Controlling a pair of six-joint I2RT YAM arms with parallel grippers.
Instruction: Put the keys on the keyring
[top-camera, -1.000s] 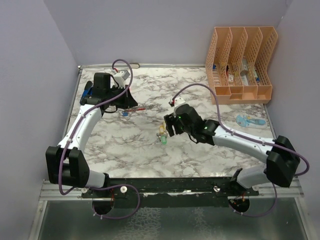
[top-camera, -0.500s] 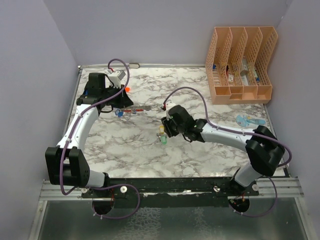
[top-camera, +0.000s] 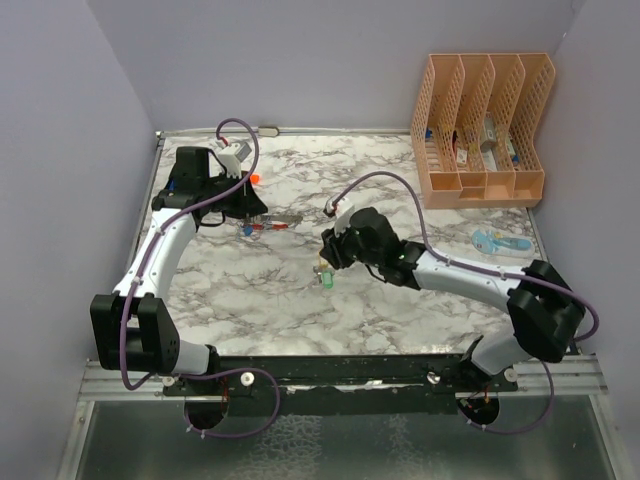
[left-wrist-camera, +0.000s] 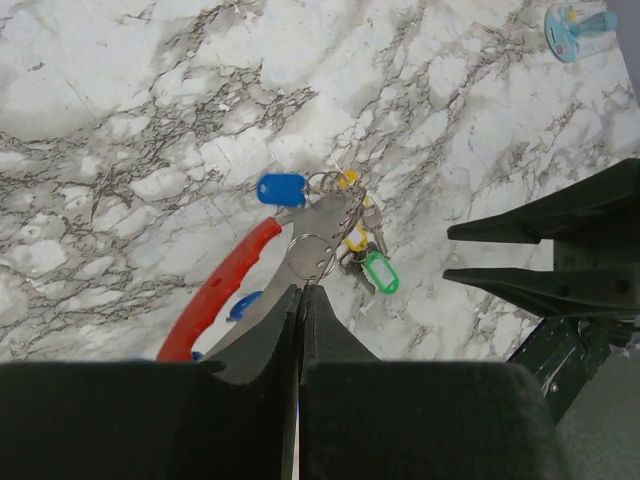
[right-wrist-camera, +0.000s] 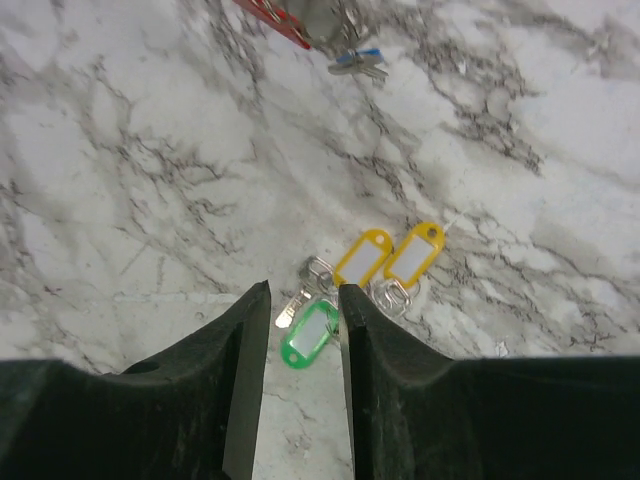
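Observation:
My left gripper (top-camera: 243, 214) (left-wrist-camera: 300, 291) is shut on the silver-grey side of the keyring (left-wrist-camera: 318, 228) and holds it well above the table at the rear left. The keyring's red side (left-wrist-camera: 215, 292) runs down-left; in the top view the keyring (top-camera: 270, 224) points right. A blue key (left-wrist-camera: 280, 188) (right-wrist-camera: 357, 60) sits at the keyring; I cannot tell whether it is threaded. My right gripper (top-camera: 325, 262) (right-wrist-camera: 303, 292) is open, just above the green key (right-wrist-camera: 310, 335), with two yellow keys (right-wrist-camera: 390, 257) beside it on the table (top-camera: 400, 320).
An orange file organiser (top-camera: 480, 130) stands at the rear right. A light blue object (top-camera: 495, 242) lies behind my right arm. An orange marker (top-camera: 254, 178) lies behind the left gripper. My right fingers (left-wrist-camera: 560, 250) show in the left wrist view.
My left gripper has drawn back left with the keyring, uncovering the orange marker. My right gripper has stayed over the green and yellow keys, shifting slightly while its arm changed pose.

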